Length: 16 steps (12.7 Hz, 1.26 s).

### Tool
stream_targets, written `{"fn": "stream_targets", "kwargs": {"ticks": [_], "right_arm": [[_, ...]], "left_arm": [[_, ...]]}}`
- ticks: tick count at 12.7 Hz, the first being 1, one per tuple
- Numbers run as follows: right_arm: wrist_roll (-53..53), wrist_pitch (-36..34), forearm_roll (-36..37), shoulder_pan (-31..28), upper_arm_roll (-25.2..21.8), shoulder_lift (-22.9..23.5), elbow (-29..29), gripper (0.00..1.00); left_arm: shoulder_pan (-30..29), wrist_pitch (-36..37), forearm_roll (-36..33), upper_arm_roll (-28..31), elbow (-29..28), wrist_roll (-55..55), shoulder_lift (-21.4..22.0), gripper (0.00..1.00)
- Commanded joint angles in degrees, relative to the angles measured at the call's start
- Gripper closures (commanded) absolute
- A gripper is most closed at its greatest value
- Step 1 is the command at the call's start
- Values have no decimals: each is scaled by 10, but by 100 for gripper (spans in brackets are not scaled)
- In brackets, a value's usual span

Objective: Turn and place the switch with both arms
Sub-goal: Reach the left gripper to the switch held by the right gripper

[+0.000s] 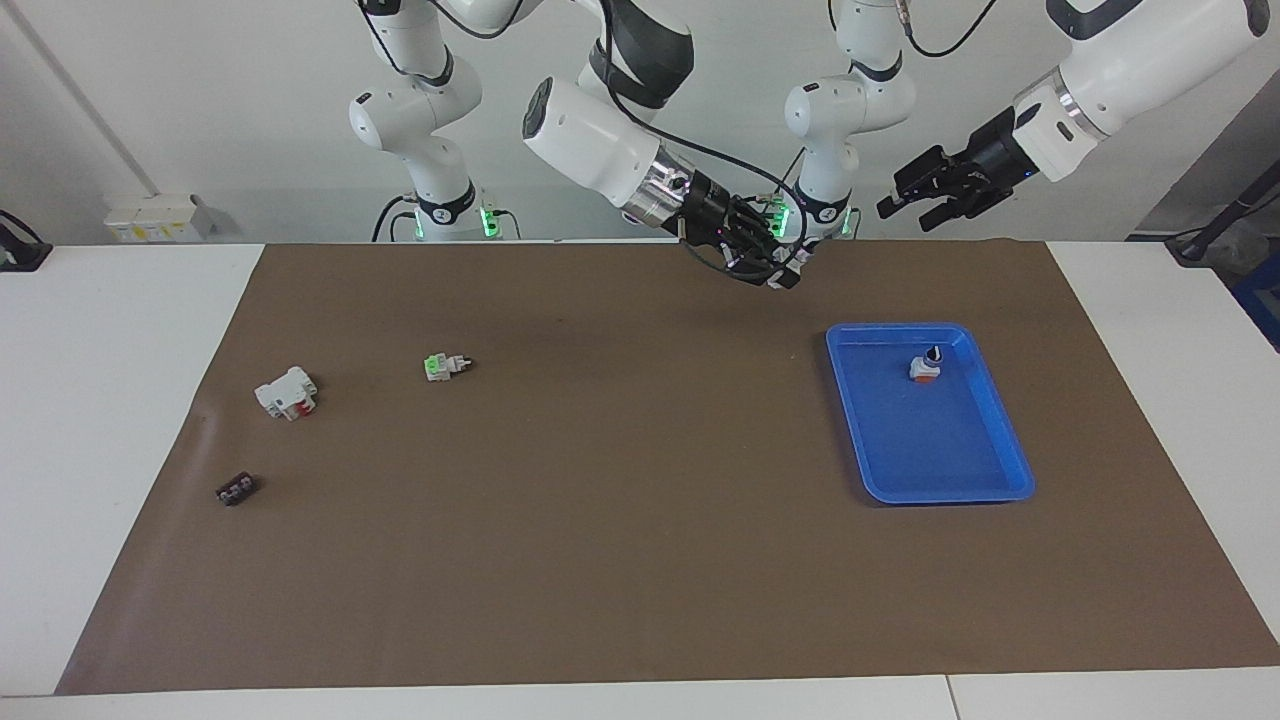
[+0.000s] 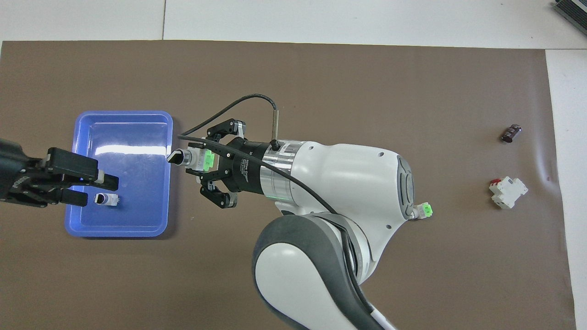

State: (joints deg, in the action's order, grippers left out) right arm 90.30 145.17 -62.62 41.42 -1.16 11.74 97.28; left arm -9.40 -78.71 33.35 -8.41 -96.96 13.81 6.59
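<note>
In the facing view the switch (image 1: 787,268) is mostly hidden inside the right end effector (image 1: 765,262), with only a pale tip and a bit of green showing among the black fingers. The overhead view shows it better: the switch (image 2: 195,159) lies gripped between the fingers of the right end effector (image 2: 202,160), its dark neck end pointing toward the blue tray (image 2: 124,117) and a green patch on the side toward the wrist. The fingers are closed onto its body, holding it in the air over the brown mat (image 1: 620,560), just beside the tray's edge.

The left end effector (image 1: 925,198) hangs in the air over the tray's end of the worktop (image 1: 90,420); in the overhead view the left end effector (image 2: 98,185) covers part of the tray, its arm cut off at the frame edge. Its two fingers stand apart with nothing between them. Below its fingertips, a grey switch with a black knob (image 1: 926,367) stands in the tray.

Well apart from both end effectors, toward the right arm's end, lie a second green-ended switch (image 1: 445,366), partly hidden by the right arm in the overhead view, a white block with red parts (image 1: 287,392), and a small dark part (image 1: 237,489) too small to make out.
</note>
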Motion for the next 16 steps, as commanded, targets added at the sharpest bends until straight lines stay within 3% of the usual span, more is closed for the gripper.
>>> {"fn": "stream_targets", "kwargs": {"ticks": [1,8,14,16], "right_arm": [[10,28,14,4,1,9,-13,100],[3,37,19,23,0,13,-9,100],[0,37,19,23,0,13,-8,100],[1,38,19,23,0,13,-9,100]], "left_arm": [[3,-7,58,-3,-17,119,16,25],[17,-112,129,-7,-44,337,23,46],[13,-139,135,-6,-53,494,25,64],[17,-150,134,-6,-56,500,26,64]]}}
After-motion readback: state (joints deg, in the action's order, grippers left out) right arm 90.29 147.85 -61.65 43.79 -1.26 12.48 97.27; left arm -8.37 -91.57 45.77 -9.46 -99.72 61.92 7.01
